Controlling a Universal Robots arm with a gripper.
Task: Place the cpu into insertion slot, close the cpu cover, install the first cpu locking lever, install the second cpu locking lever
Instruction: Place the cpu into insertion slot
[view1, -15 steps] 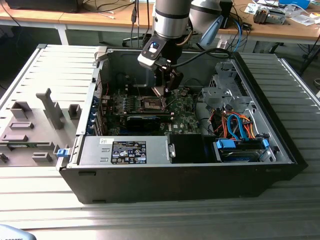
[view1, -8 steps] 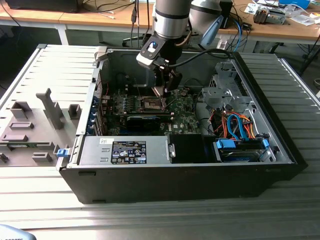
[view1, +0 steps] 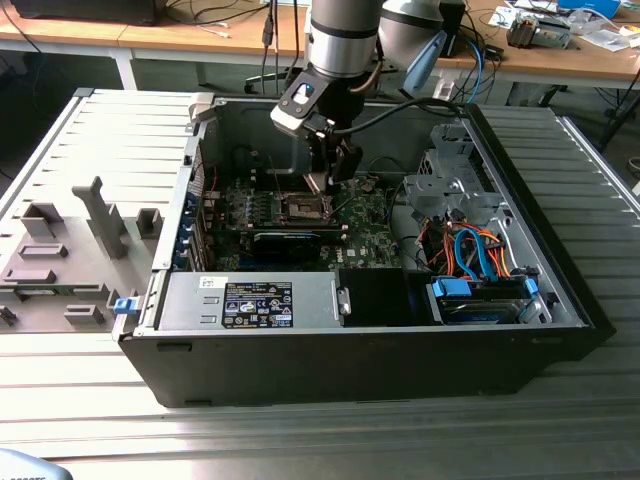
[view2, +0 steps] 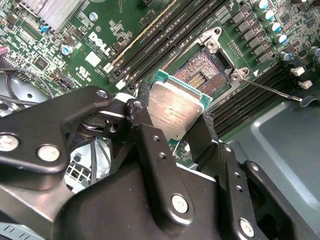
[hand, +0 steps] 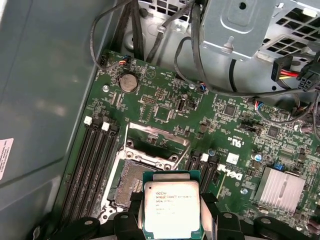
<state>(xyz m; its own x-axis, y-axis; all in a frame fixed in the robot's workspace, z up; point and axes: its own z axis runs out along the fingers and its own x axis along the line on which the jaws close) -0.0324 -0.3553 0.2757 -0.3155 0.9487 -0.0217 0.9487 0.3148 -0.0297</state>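
— Second wrist view: what's that black two-finger gripper (view2: 172, 134) got?
— Its fingers (view2: 145, 135) pinch the small square cpu with the silvery-grey metal top (view2: 177, 111) by two opposite edges.
— Where?
— Held just above the open square insertion slot (view2: 204, 75) near the middle of the green motherboard (view2: 80, 30), not yet seated, inside the black computer case (view1: 350, 370).

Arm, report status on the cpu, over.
Gripper shut on cpu, held clear of socket, not seated. Cover raised, socket empty, pins bare. Nothing lying on socket.
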